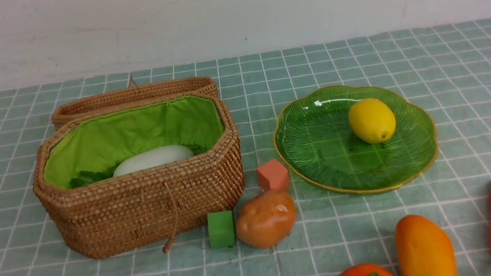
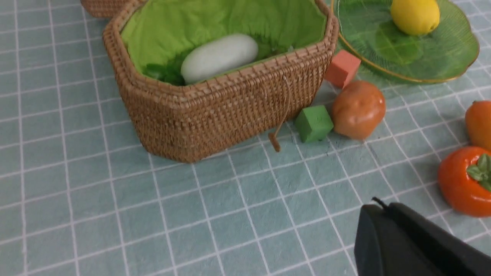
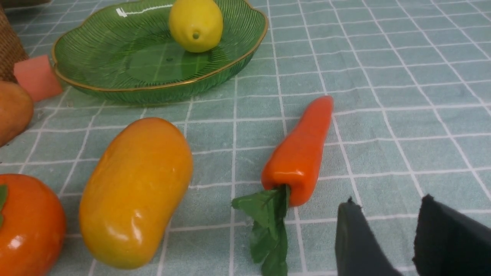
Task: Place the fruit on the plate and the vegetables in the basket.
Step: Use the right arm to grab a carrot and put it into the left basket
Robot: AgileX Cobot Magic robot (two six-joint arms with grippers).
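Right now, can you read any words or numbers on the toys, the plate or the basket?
None: no words, numbers, labels or signs show in any view.
The basket, the plate, the lemon and the green cube are plain; the tablecloth has only white grid lines.

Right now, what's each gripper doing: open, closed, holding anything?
Left gripper: closed, holding nothing.
Right gripper: open, holding nothing.

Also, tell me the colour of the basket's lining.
Bright green lining, best seen in the left wrist view.
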